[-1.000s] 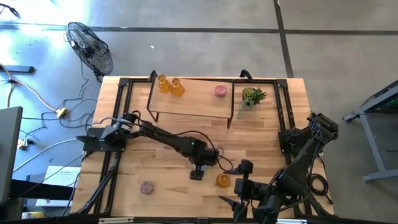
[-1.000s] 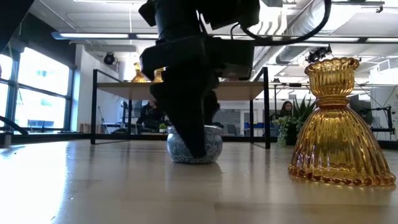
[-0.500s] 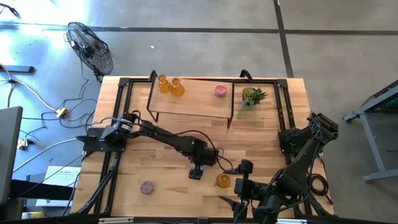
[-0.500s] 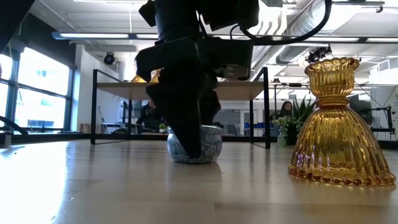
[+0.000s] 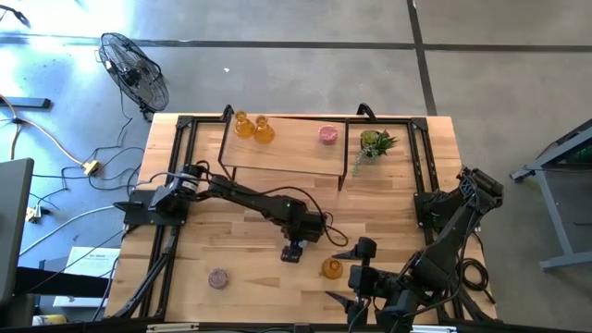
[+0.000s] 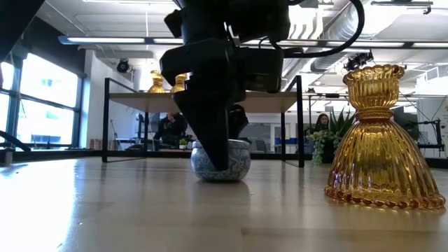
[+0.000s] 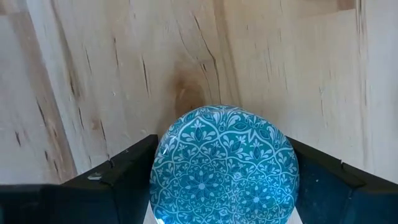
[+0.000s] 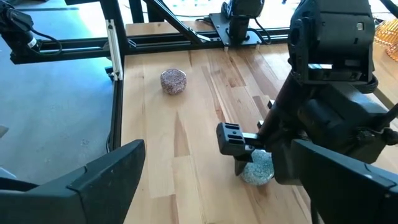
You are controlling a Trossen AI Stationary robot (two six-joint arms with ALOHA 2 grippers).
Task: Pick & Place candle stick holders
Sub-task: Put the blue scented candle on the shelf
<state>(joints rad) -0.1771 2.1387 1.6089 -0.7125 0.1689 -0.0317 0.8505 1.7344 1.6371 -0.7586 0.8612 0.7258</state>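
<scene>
My left gripper (image 5: 294, 252) stands at the table's middle front, shut on a squat round blue patterned holder (image 7: 224, 163), which also shows in the low view (image 6: 222, 162) and the right wrist view (image 8: 259, 168). My right gripper (image 5: 346, 305) is open and empty near the table's front edge. An amber bottle-like holder (image 5: 332, 268) stands on its wide base just right of the left gripper. A mauve round holder (image 5: 218, 277) sits at the front left. Two amber holders (image 5: 244, 124) (image 5: 265, 130) and a pink one (image 5: 327, 134) stand on the raised shelf (image 5: 287, 153). My left gripper pinches the blue holder's round body (image 7: 163, 167) between its two fingers, one on each opposite side. The fingers (image 6: 213, 133) come from above, pointing down. The holder sits upright; whether its base touches the table I cannot tell.
A green potted plant (image 5: 376, 143) stands at the shelf's right end. Black frame rails (image 5: 171, 176) run along the table's left and right sides. Bare wood lies between the shelf and the left gripper.
My left gripper has gone a little toward the table's far edge, and its arm has swung that way. The blue holder has shifted slightly with it.
</scene>
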